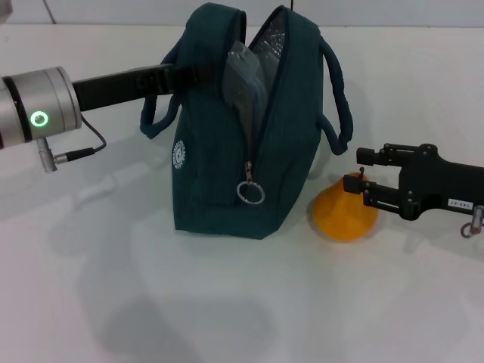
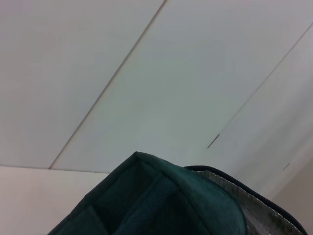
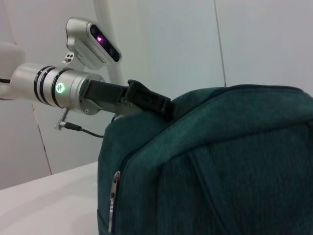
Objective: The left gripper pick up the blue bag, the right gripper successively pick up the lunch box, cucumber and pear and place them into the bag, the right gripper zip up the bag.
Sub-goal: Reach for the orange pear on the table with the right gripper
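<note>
A: Where is the pear (image 1: pixel 345 217) placed relative to the jaws that are meant to take it?

B: It is seen on the white table (image 1: pixel 227 302), just beside the blue bag (image 1: pixel 249 144) on the robot's right side. The right gripper (image 1: pixel 355 183) is held level with it, fingers pointed toward the bag, and the lower finger is seen at or just over the pear's stem end. The jaws are parted, and nothing is held between them.

A: So which way must the fruit be carried?

B: Up and toward the robot's left, it is judged. The bag's mouth is kept open along its top, the zipper is undone down to the ring pull (image 1: pixel 250 192), and the opening runs away from the camera. The pear lies below that opening and to its side, so a lift over the rim would be needed.

A: And the other arm?

B: The left gripper (image 3: pixel 146 99) is placed at the bag's upper edge on the far left side. Whether cloth is pinched there cannot be told, since the fingertips are hidden by the fabric. Something pale and clear is seen inside the mouth; the lunch box and cucumber cannot be made out for certain.

A: Which arm is nearer the pear?

B: The right one, plainly.
</note>
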Motion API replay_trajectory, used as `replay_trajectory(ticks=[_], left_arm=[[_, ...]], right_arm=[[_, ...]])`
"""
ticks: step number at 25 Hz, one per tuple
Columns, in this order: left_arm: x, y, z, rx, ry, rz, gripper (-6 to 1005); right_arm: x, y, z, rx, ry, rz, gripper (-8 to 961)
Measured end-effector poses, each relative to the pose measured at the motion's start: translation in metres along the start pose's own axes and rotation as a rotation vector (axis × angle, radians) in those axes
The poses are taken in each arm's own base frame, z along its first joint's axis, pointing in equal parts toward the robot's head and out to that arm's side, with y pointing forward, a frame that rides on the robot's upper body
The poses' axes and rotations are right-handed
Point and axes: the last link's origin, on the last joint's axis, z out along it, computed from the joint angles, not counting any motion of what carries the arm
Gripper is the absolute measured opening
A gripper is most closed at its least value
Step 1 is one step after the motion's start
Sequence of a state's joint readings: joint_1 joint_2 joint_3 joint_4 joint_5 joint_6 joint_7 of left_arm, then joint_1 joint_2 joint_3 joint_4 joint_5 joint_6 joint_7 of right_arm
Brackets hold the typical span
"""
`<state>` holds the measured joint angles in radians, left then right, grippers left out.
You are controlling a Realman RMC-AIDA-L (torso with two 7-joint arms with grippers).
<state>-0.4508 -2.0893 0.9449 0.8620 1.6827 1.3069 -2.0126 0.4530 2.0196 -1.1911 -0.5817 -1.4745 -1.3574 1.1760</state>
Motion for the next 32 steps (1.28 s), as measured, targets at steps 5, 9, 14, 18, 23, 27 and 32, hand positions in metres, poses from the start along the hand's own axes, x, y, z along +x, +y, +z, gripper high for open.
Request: replay_trajectory(ticks=[5,9,14,18,23,27,32], left_arm=[[0.0,0.0,0.0,0.001,0.001,0.001,38],[0.0,0.0,0.0,0.002,0.002,0.0,38],[0.001,-0.001,0.0,0.005,0.005,0.0,38],[0.001,-0.001,0.0,0.009,0.008,-0.001,38],[0.001,-0.002,-0.001,0.012,0.008,-0.002,38],[0.0,-0.002,-0.001,0.013,0.008,-0.002,38],[0.001,-0.002,-0.001,0.013,0.008,-0.002,38]], right_arm=[[0.002,-0.002,0.004,0.016,0.011,0.007,510],[0.004,-0.002,0.007,0.015,0.022,0.008,485],[0.005,0.0,0.012,-0.002,0.037,-0.024,454],[0.005,0.002,0.014,-0.003,0.036,-0.037,357],[0.004,0.001,0.011,0.007,0.019,-0.045,246],[0.003,0.001,0.008,0.011,0.009,-0.048,177],[0.001,0.001,0.006,0.012,-0.006,-0.045,84]])
